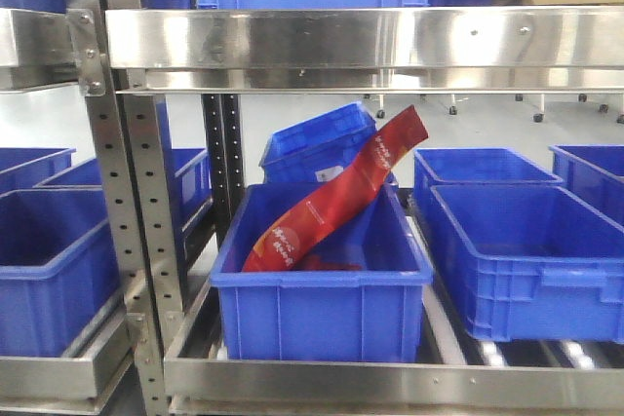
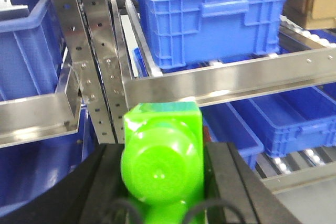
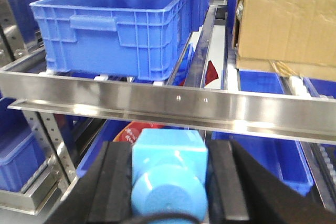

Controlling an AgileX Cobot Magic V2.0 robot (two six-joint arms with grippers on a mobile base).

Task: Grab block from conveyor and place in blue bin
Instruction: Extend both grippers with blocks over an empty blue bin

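My right gripper [image 3: 169,177] is shut on the bright blue block [image 3: 169,174], its domed stud facing the camera, held in front of the steel rack's shelf rail [image 3: 157,100]. My left gripper [image 2: 161,166] is shut on a bright green block [image 2: 161,156] of the same shape, held in front of a perforated rack post [image 2: 102,61]. A blue bin [image 1: 322,280] with a red snack packet [image 1: 336,192] leaning in it stands on the lower shelf in the front view. The conveyor is out of view. Neither gripper shows in the front view.
Several more blue bins stand on the rack: one to the right [image 1: 526,250], one to the left [image 1: 54,270], and upper-shelf bins [image 2: 210,14] [image 3: 113,24]. A cardboard box [image 3: 286,24] sits at upper right. Steel shelf rails [image 1: 361,41] and posts [image 1: 127,202] cross the views.
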